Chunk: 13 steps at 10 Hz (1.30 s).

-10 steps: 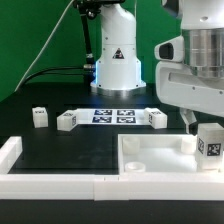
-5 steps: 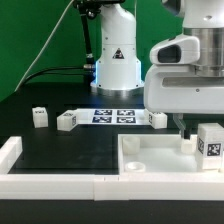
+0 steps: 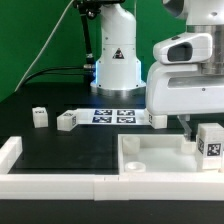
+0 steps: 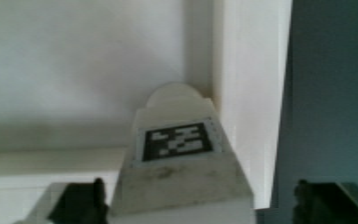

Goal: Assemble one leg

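Note:
One leg (image 3: 210, 141), a chunky white block with a black-and-white tag, stands upright in the corner of the large white tray-like top (image 3: 150, 160) at the exterior view's right. My gripper (image 3: 190, 124) hangs just over it. In the wrist view the leg (image 4: 179, 140) sits between my two dark fingers (image 4: 78, 200), with a gap on each side. The gripper (image 4: 197, 205) is open and holds nothing. Three more legs (image 3: 40, 117) (image 3: 67, 121) (image 3: 157, 119) lie on the black table behind.
The marker board (image 3: 112, 116) lies flat at the back middle, in front of the robot base (image 3: 116, 65). A white rail (image 3: 50, 183) runs along the table's front edge, with a raised end (image 3: 10, 150) at the exterior view's left.
My gripper has turned in place. The leg on the top has not moved.

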Available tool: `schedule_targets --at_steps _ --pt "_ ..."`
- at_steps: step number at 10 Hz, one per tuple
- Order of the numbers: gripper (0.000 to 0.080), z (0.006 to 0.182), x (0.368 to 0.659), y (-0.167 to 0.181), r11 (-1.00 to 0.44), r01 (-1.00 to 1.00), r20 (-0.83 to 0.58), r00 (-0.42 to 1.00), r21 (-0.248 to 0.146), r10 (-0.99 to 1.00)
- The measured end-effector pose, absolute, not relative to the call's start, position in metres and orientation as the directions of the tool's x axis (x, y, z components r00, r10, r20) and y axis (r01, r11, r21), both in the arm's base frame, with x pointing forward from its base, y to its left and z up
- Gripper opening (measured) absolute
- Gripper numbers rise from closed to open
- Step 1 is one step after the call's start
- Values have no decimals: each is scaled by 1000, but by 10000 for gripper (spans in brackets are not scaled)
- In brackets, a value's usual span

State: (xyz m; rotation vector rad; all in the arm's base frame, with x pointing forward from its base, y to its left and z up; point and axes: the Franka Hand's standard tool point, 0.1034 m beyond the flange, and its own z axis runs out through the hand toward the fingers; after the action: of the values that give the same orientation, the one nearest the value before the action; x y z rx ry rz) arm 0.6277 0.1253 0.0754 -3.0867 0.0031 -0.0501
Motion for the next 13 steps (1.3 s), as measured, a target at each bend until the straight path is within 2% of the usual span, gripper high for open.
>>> schedule_targets --at_steps 1,2,5,7,10,13 --pt "446 75 628 125 -999 -1 32 999 -54 -3" --pt "294 75 628 122 -999 -4 32 999 -52 -6" --pt "294 74 628 122 -993 -99 30 994 -56 -101" --pt "294 74 628 121 -922 -380 20 924 -68 -382" --pt "294 73 627 121 -671 -738 -6 673 -67 -740" --pt "294 71 625 127 -317 -947 -29 319 -59 -947"
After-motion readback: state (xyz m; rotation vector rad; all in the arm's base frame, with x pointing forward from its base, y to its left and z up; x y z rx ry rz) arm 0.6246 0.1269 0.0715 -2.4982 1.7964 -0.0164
